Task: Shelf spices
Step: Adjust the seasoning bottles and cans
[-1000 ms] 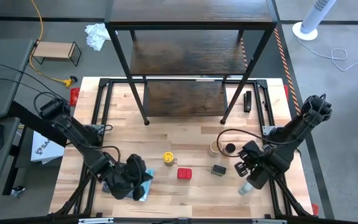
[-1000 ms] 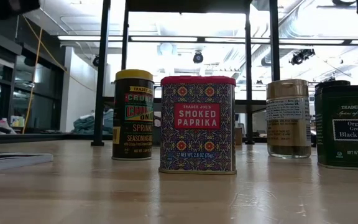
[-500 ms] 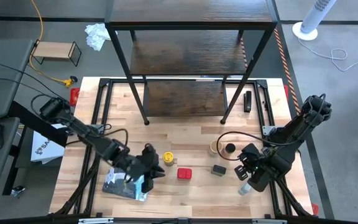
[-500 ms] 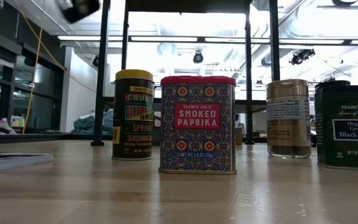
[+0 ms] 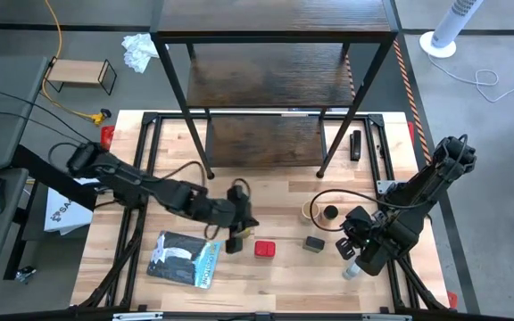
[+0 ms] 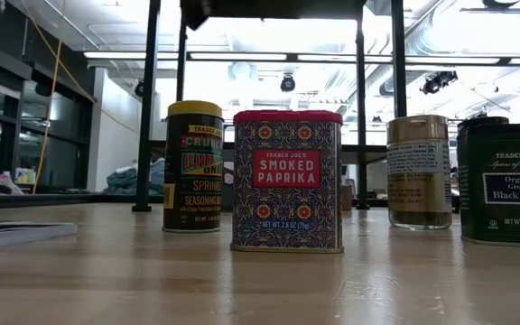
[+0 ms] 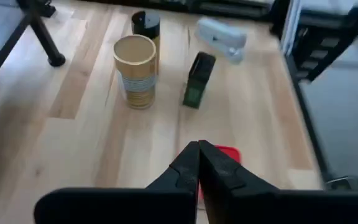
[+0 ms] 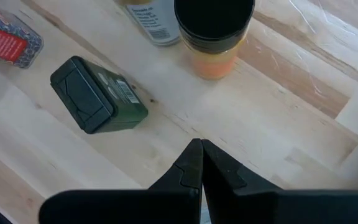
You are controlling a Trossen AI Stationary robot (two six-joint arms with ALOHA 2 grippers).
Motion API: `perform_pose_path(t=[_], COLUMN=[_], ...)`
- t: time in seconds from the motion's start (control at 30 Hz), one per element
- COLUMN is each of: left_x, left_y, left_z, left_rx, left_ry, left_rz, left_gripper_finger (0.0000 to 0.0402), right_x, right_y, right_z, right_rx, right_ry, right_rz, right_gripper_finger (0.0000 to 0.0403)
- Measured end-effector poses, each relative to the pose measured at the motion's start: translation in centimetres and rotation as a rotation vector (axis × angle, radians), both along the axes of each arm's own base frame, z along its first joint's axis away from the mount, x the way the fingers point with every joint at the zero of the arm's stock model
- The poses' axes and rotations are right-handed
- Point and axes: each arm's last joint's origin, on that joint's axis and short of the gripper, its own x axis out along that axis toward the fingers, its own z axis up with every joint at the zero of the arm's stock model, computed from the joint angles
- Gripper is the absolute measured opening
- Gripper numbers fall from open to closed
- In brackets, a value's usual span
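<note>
Wooden table [image 5: 266, 276] holds the spices. Left hand [image 5: 233, 242], fingers pressed together and holding nothing, hovers just beside the red paprika tin [image 5: 265, 249], over the yellow-lidded jar. Right hand [image 5: 348, 250], likewise pinched empty, waits near the green pepper tin [image 5: 314, 242]. Beyond stands the dark shelf [image 5: 266, 80].

Bright ceiling strip lights glare behind backlit tins; the left wrist view is soft.

We see a pale, smooth wood table [image 5: 275, 192], a dark wood-grain shelf [image 5: 266, 85] on thin black metal legs, and a glossy printed paprika tin [image 6: 287, 181].
</note>
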Motion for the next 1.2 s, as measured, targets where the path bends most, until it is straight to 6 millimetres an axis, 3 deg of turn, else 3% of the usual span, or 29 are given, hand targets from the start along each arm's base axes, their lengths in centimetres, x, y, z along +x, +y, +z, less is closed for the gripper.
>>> perform_pose_path(t=[0.27, 0.47, 0.73, 1.2], left_x=[5.6, 7.9, 6.8, 4.7], left_y=[-1.7, -1.6, -0.1, 0.9], left_z=[-2.8, -4.2, -5.3, -5.6], left_rx=[0.148, 0.146, 0.161, 0.261], left_ry=[0.253, 0.395, 0.639, 0.861], left_rz=[-0.141, -0.105, -0.031, -0.062], left_gripper_finger=[0.0001, 0.0001, 0.0000, 0.0000], right_x=[0.1, 0.1, 0.1, 0.2], right_y=[0.0, 0.1, 0.1, 0.1], right_z=[0.0, 0.0, 0.0, 0.1], right_rx=[0.002, 0.007, -0.005, -0.016], right_ry=[-0.009, -0.016, -0.029, -0.042], right_rz=[0.000, -0.001, -0.002, 0.003], right_gripper_finger=[0.0000, 0.0000, 0.0000, 0.0000])
